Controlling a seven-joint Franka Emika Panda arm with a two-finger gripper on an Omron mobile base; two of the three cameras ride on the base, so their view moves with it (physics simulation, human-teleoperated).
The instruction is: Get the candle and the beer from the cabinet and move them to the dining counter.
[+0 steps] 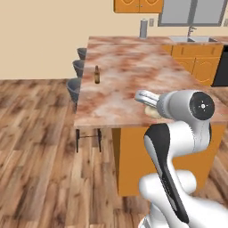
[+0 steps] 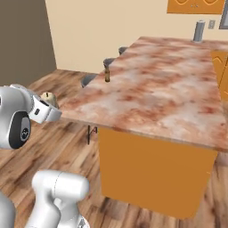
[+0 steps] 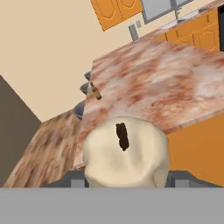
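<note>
Candle [image 3: 126,151], cream-white and lumpy with a dark wick stub on top, sits clenched in the hand [image 3: 127,177], its body bulging between the two dark finger tips at the bottom of the hand view. In the right base view the candle [image 2: 48,97] shows as a small pale lump just past the white wrist, near the near left corner of the bench [image 2: 156,84], at about the height of its top. In the left base view the candle [image 1: 152,112] peeks out behind the arm's big white joint, low over the near edge of the bench [image 1: 129,75].

The beer [image 1: 97,75] stands upright on the bench near its left edge, well apart from the candle; it also appears as a slim brown bottle in the right base view [image 2: 107,74] and, tilted by the camera's roll, in the hand view [image 3: 95,91]. Grey stools [image 1: 75,87] line the left side of the bench just beside the bottle. At the far end a grey cylinder [image 1: 143,28] stands against the wall, below the orange cabinet [image 1: 138,5]. A sink with a tap [image 1: 192,36] sits on the far worktop, above orange lower doors. The marbled stretch between bottle and candle lies bare.
</note>
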